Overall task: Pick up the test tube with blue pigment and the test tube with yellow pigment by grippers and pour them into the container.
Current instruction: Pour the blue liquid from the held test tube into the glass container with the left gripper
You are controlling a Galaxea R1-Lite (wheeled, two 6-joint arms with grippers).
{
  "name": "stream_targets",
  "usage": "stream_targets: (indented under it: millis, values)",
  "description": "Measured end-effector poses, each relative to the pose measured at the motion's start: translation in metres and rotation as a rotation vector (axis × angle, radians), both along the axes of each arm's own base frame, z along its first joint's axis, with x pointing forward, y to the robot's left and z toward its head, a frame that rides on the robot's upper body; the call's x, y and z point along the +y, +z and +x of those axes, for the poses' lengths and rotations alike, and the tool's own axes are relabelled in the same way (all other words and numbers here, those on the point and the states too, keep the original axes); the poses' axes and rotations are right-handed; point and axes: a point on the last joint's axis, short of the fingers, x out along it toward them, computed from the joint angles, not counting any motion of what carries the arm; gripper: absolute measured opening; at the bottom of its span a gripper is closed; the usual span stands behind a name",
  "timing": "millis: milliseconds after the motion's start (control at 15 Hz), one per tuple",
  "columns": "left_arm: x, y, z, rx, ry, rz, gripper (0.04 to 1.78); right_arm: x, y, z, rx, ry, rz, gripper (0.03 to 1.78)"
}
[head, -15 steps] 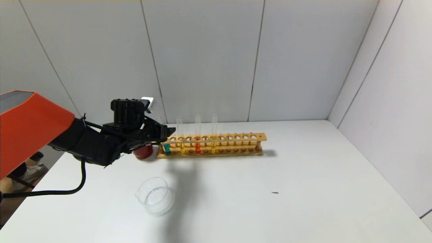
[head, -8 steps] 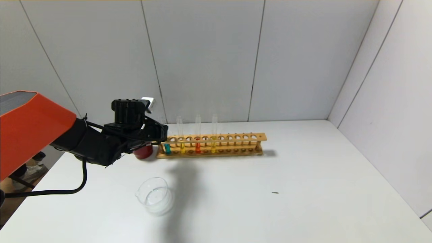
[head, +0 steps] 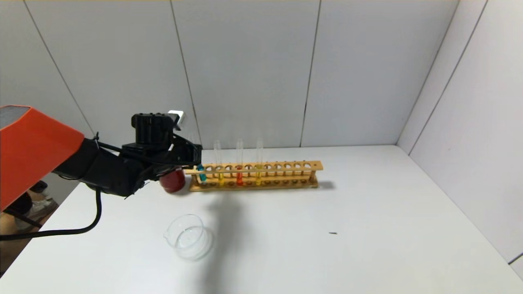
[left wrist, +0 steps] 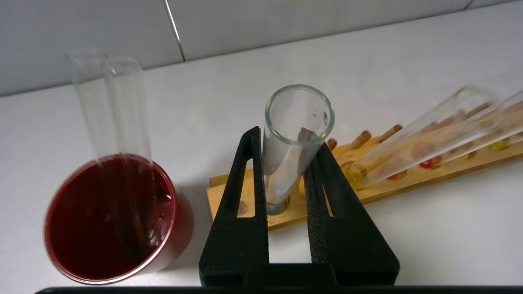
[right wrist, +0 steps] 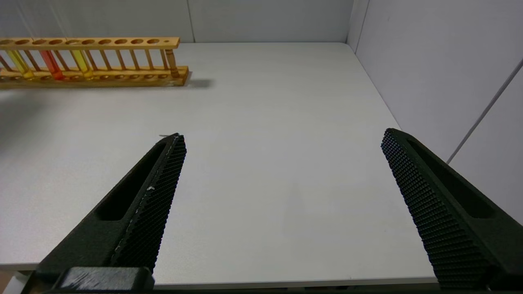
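Observation:
The test tube with blue pigment (head: pixel 201 173) stands at the left end of the wooden rack (head: pixel 286 166), tilted and raised a little in its hole. My left gripper (head: pixel 193 157) is shut on its upper part; in the left wrist view the clear tube (left wrist: pixel 286 171) sits squeezed between the black fingers (left wrist: pixel 239 196) of the left gripper (left wrist: pixel 288 141). Two tubes with yellow pigment (head: pixel 220 176) (head: pixel 258 176) stand upright in the rack. The clear glass container (head: pixel 188 237) rests on the table in front. My right gripper (right wrist: pixel 282 136) hangs open over bare table.
A dark red cup (head: pixel 172 181) stands just left of the rack, under my left arm, and shows close beside the fingers as the red cup (left wrist: pixel 110 216). A tube with orange-red liquid (head: pixel 239 177) stands between the yellow ones. White walls close the back and right.
My left gripper has shut on the blue tube and risen slightly; the tube's teal bottom now sits higher in the rack and leans.

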Motion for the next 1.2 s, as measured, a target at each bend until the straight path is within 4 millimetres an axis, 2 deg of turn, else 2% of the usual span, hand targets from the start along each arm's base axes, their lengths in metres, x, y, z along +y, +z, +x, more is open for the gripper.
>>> stream_targets:
  millis: [133, 333, 467, 667, 867, 1200]
  values:
    - [0.003, 0.026, -0.002, -0.045, 0.005, -0.008, 0.31, 0.0, 0.0, 0.0, 0.0, 0.0, 0.0, 1.75]
    - [0.012, 0.085, -0.011, -0.127, 0.023, -0.026, 0.31, 0.0, 0.0, 0.0, 0.0, 0.0, 0.0, 1.75]
    - [0.018, 0.12, -0.027, -0.172, 0.029, -0.032, 0.31, 0.0, 0.0, 0.0, 0.0, 0.0, 0.0, 1.75]
    - [0.026, 0.152, -0.059, -0.213, 0.031, -0.035, 0.31, 0.0, 0.0, 0.0, 0.0, 0.0, 0.0, 1.75]
    - [0.036, 0.149, -0.095, -0.197, 0.032, 0.009, 0.31, 0.0, 0.0, 0.0, 0.0, 0.0, 0.0, 1.75]
    - [0.063, 0.106, -0.169, -0.14, -0.006, 0.313, 0.31, 0.0, 0.0, 0.0, 0.0, 0.0, 0.0, 1.75]
